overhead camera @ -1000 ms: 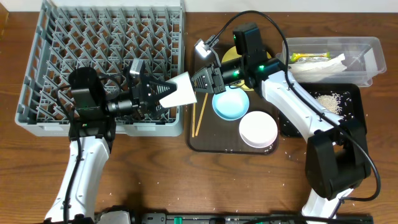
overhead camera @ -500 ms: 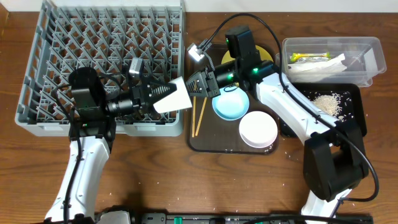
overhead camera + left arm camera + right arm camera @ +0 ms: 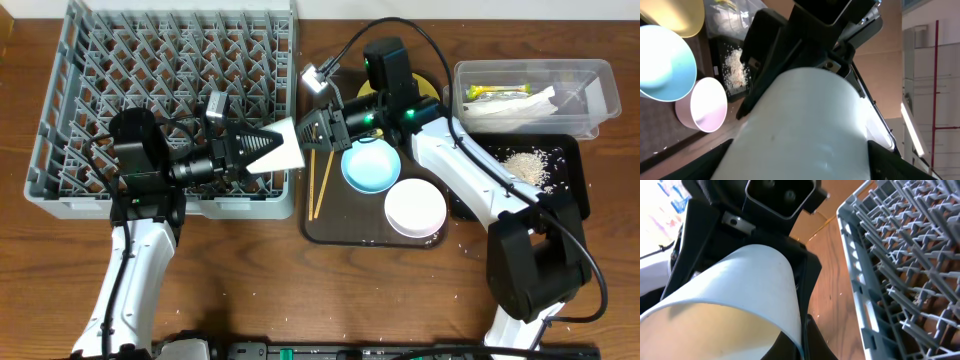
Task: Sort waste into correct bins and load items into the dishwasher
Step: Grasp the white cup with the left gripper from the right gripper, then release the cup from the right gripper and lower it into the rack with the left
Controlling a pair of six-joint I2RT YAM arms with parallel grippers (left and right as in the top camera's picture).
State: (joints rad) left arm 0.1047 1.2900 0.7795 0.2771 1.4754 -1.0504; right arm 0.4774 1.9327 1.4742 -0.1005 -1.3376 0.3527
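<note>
The small white cup is held in the air between both arms, over the right edge of the grey dish rack. My left gripper is shut on its narrow base. My right gripper pinches its rim. The cup fills the left wrist view and shows in the right wrist view, where one finger sits inside the rim. The light blue bowl, white bowl and two chopsticks lie on the brown tray. The yellow plate is mostly hidden by my right arm.
The clear tub at the back right holds the green-and-yellow wrapper and the white napkin. The black tray below it holds rice. A few grains lie on the table near the front.
The cup and my right gripper have moved a little to the left, deeper between my left gripper's fingers. The left arm has barely moved.
</note>
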